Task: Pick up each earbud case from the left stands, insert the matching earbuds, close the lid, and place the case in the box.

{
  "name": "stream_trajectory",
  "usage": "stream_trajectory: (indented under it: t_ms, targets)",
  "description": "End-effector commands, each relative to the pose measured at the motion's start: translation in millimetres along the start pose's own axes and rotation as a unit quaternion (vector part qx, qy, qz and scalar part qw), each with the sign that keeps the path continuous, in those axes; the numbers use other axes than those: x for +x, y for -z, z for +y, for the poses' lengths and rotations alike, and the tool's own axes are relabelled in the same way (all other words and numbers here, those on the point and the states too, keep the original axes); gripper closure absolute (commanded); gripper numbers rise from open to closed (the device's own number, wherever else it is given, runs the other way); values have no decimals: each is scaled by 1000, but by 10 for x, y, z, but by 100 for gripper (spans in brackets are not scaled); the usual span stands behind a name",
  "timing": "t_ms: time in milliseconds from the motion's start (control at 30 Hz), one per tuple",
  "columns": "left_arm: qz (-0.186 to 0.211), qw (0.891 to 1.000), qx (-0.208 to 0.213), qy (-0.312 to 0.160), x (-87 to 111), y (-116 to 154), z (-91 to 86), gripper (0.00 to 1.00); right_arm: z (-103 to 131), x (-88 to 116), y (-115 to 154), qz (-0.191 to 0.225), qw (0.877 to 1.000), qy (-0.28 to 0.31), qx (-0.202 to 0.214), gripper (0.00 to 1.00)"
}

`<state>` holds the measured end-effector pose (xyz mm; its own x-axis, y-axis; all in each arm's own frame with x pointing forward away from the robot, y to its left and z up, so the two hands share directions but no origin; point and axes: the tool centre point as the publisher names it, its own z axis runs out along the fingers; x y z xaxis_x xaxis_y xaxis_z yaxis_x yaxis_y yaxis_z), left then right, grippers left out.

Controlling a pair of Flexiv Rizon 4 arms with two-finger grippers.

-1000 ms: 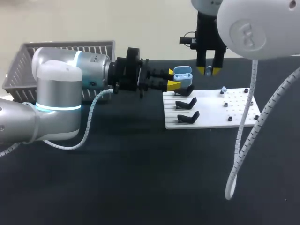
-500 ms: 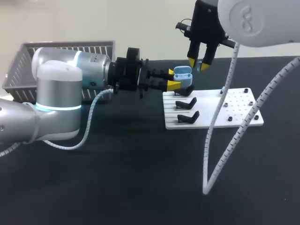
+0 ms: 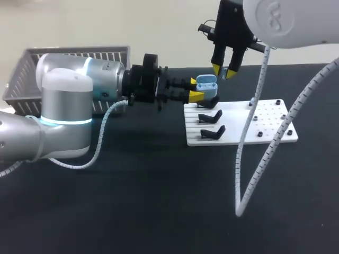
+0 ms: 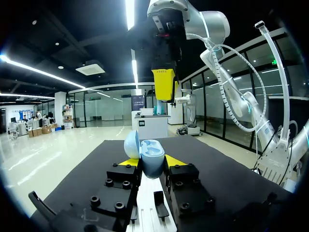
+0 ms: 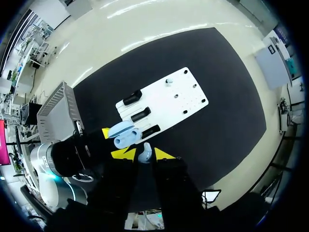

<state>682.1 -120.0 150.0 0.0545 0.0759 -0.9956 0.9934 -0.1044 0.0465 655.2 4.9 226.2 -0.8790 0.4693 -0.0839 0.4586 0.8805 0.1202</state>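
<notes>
Two grippers meet over the far left of the white perforated stand board point(image 3: 270, 119). The left gripper point(image 3: 196, 88) clamps the open pale-blue plastic earbud case point(image 3: 206, 82), and the right gripper point(image 3: 222, 71), just above, pinches a small pale-blue earbud point(image 5: 145, 154). Insertion is in hand; next probably comes a move left over the case, then a descent into the matching cavity.

Light-blue earbud case point(image 3: 206, 83): lid open, clamped in my left tool point(image 3: 195, 88) over the white board's point(image 3: 270, 119) 10 o'clock corner. Light-blue earbud point(image 5: 145, 153): pinched in my right tool point(image 5: 143, 155), at the case's 2 o'clock, apart from it. Three black stands point(image 3: 211, 116): in a row along the board's 9 o'clock side. Grey slatted box point(image 3: 32, 69): at the desk's point(image 3: 159, 201) 10 o'clock.
</notes>
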Motion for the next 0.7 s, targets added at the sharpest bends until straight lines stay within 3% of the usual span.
stream_trajectory:
  t_ms: [33,367,700]
  targets:
    - [-2,1000,-3,-2,8,-1,-18,100,33,11,-47,-3,1000,-21,3,100]
    - [-2,1000,-3,-2,8,-1,-18,100,190,-25,-170,-18,997,-76,29,100]
    - [-2,1000,-3,-2,8,-1,-18,100,159,-24,-156,-21,989,-143,39,100]
